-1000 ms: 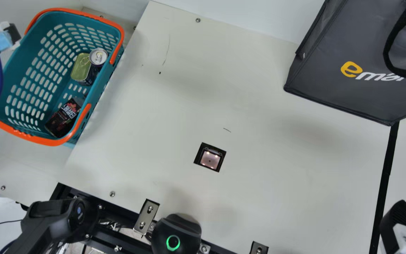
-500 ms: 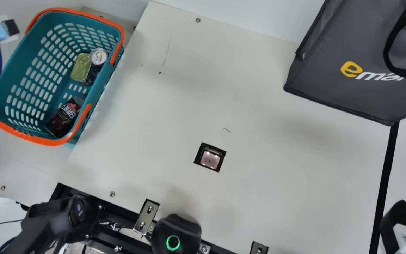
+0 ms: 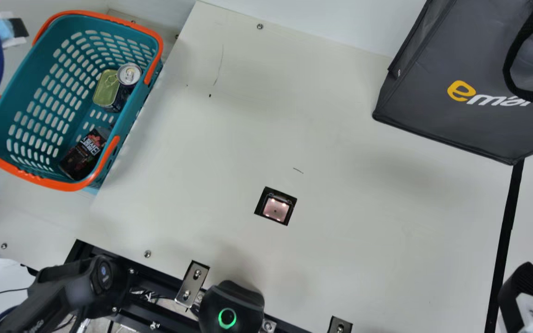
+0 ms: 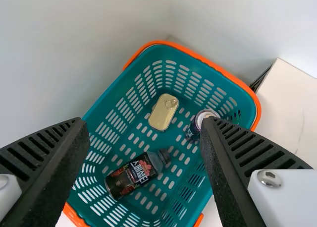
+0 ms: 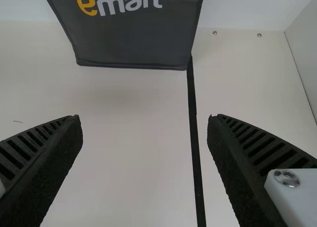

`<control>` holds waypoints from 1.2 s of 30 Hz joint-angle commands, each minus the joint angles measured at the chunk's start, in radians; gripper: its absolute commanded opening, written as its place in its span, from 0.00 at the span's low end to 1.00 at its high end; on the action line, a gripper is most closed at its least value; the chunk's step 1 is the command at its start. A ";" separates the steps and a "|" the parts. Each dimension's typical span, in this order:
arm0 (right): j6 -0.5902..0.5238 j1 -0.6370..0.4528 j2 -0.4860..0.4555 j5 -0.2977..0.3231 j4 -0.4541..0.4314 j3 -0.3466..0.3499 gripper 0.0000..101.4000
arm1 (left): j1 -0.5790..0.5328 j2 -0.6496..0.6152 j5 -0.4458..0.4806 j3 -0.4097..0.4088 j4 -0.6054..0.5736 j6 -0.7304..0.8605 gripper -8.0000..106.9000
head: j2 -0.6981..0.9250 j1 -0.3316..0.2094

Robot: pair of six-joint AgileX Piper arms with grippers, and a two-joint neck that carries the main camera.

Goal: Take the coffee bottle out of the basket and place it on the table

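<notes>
Lying sideways in the basket (image 3: pixel 63 186), the coffee bottle (image 4: pixel 130 177) looks smooth, firm and weighty, suiting a mid-body hold by the left gripper (image 4: pixel 143 121), spread wide like the right gripper (image 5: pixel 144 116).

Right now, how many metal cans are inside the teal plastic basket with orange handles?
2. The dark cylindrical drink can is by the basket's wall nearest the cream table; the flat gold rectangular tin is beside it.
</notes>
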 commanded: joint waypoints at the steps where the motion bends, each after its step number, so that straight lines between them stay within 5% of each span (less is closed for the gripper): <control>1: 0.000 0.000 0.000 0.000 0.000 0.000 0.90 | -0.003 0.019 0.005 -0.002 0.005 -0.006 0.85 | 0.002 -0.026; 36: 0.000 0.000 0.000 0.000 0.000 0.000 0.90 | 0.026 0.244 -0.059 0.045 -0.011 0.004 0.85 | 0.002 -0.026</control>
